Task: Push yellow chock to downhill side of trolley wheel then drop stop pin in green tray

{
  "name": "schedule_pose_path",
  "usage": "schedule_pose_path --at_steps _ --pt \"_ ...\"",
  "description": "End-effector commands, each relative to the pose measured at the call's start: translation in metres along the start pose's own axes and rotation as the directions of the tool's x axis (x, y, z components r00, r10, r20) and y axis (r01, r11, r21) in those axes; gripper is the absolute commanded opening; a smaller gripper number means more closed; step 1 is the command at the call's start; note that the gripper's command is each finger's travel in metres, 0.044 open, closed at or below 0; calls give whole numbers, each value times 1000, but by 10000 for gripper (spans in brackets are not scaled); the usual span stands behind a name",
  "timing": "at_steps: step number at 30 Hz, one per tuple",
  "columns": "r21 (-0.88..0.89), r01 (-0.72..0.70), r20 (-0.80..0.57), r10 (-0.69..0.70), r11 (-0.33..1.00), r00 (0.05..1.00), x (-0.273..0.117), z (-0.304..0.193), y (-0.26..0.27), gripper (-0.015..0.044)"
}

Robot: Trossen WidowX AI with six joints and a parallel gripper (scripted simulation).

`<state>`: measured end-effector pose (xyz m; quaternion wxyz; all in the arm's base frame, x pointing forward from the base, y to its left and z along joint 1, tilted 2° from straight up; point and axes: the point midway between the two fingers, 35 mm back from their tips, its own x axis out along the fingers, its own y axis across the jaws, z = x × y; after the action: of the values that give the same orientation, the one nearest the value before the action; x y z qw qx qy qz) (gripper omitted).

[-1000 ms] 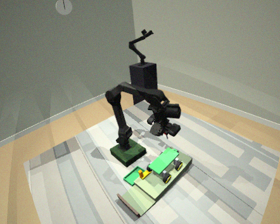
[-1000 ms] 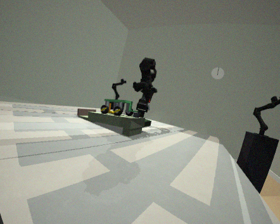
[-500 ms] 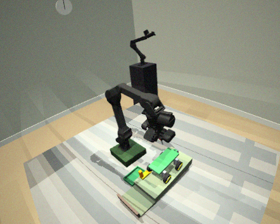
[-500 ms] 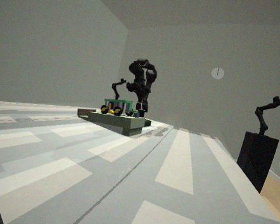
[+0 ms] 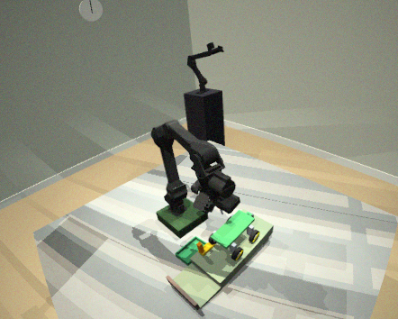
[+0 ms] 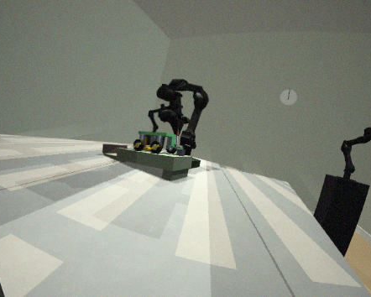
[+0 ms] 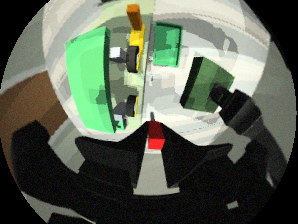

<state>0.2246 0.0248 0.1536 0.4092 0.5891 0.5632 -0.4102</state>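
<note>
My gripper [image 5: 221,212] [image 7: 153,124] is shut on the stop pin, whose red head [image 7: 156,140] [image 6: 178,132] shows between the fingertips, its grey shaft pointing away. It hangs above the ramp's base-side edge, near the trolley's uphill end. The green trolley [image 5: 233,229] [image 6: 157,133] [image 7: 89,80] stands on the pale green ramp [image 5: 221,274] [image 6: 155,158]. The yellow chock [image 5: 206,249] [image 7: 138,38] with its orange handle [image 5: 200,247] [image 7: 134,16] is against the downhill side of the downhill wheel nearest the tray; exact contact is too small to tell. The green tray [image 5: 181,258] [image 7: 168,65] shows no pin in it.
The arm's dark green base block [image 5: 181,221] [image 7: 202,87] stands beside the ramp, uphill of the tray. A brown stop bar [image 5: 182,293] [image 6: 114,148] crosses the ramp's low end. A second arm stands on a black pedestal [image 5: 204,114] [image 6: 342,214] in the background.
</note>
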Motion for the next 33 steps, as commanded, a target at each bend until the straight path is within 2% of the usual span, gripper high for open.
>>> schedule_pose_path --at_steps 1,33 --pt "-1 4 -4 -4 1000 1000 -1 14 -1 0" --pt "-1 5 8 -5 1000 1000 -16 136 -5 0"
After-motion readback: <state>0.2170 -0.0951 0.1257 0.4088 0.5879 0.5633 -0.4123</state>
